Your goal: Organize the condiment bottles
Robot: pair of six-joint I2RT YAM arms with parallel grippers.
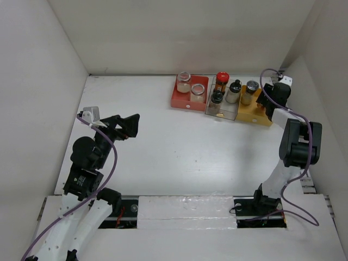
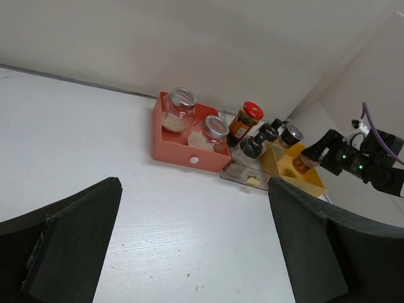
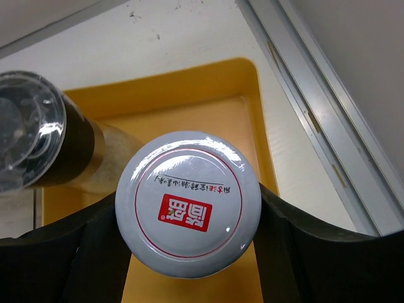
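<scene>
Top external view, from the left: the left gripper [image 1: 128, 125] hangs over the bare white table [image 1: 163, 152], well apart from the trays at the far right. Its fingers [image 2: 69, 246] are spread wide with nothing between them, as the left wrist view shows.

Three square trays sit side by side near the far wall. The red tray [image 1: 178, 99] is leftmost and holds the two clear glass jars [image 1: 184, 82], one far and left, the other near and right, each with a pale powder at the bottom. Touching its right side is the clear tray [image 1: 227, 112]. In it the dark bottle with a red cap [image 1: 221, 81] stands at the far side, and the two black-capped bottles [image 1: 217, 99] stand one in front of it and one to its right.

The yellow tray [image 1: 255, 115] comes next. The silver-lidded jar [image 1: 251, 91] stands upright in its left part. The right gripper [image 1: 266, 100] reaches down over the tray's right part.

In the right wrist view, the right gripper's fingers [image 3: 101, 252] press on both sides of the white-lidded jar [image 3: 188, 203]. That jar is seen from above, with a red label on its lid. It is over the yellow tray, just right of the silver-lidded jar. Whether its base rests on the tray floor I cannot tell.
</scene>
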